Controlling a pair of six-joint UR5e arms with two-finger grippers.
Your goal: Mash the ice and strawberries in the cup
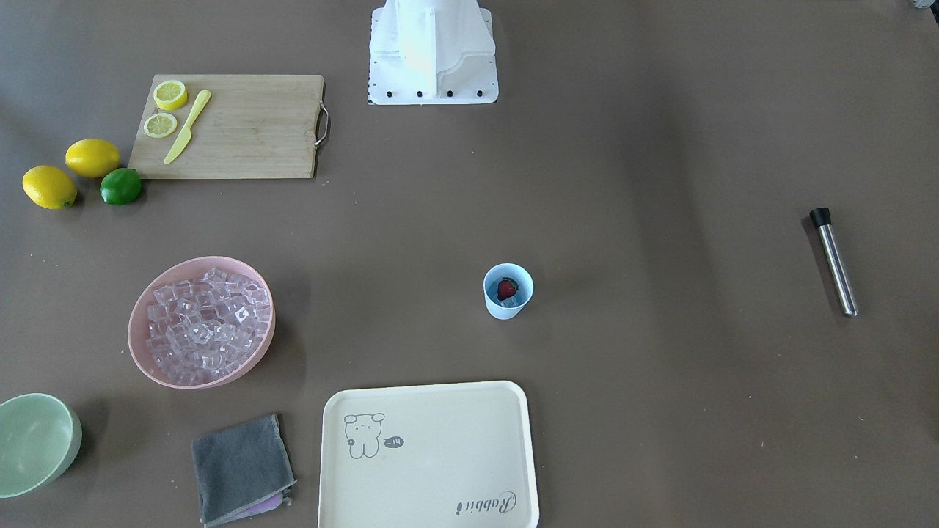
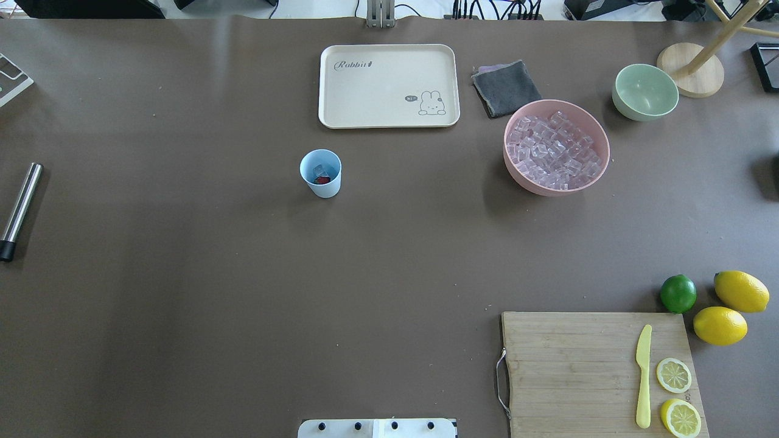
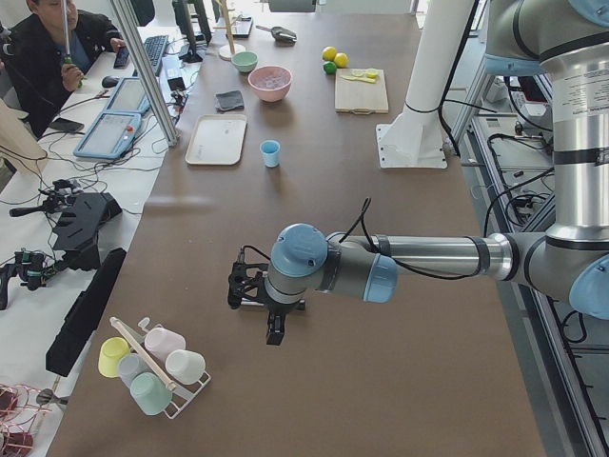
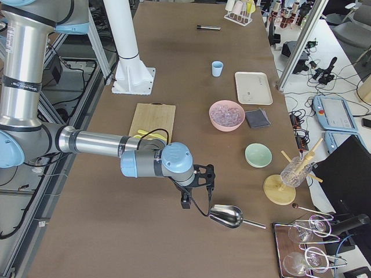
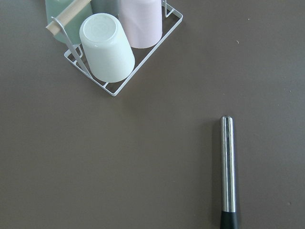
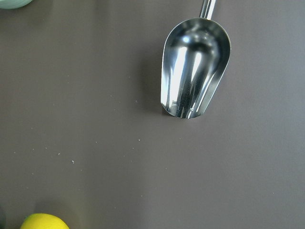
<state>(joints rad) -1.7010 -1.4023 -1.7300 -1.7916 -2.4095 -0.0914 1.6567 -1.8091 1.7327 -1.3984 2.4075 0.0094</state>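
Reading "Rabbit" on tray point(image 2: 377, 91) | strawberry point(image 1: 506, 289) in cup point(image 1: 505, 309) | left tool point(image 3: 238, 288), right tool point(image 4: 209, 176): grip cannot tell

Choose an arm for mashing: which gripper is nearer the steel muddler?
Left. The left gripper hangs near the muddler; the right gripper is at the opposite end, by the scoop.

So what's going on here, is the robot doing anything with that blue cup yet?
Nothing is being handled right now. The cup stands alone in the middle with a strawberry and some ice inside, seemingly unmashed. The steel muddler lies untouched off to the robot's left, near the left gripper. The right gripper hangs beside a metal scoop at the other end.
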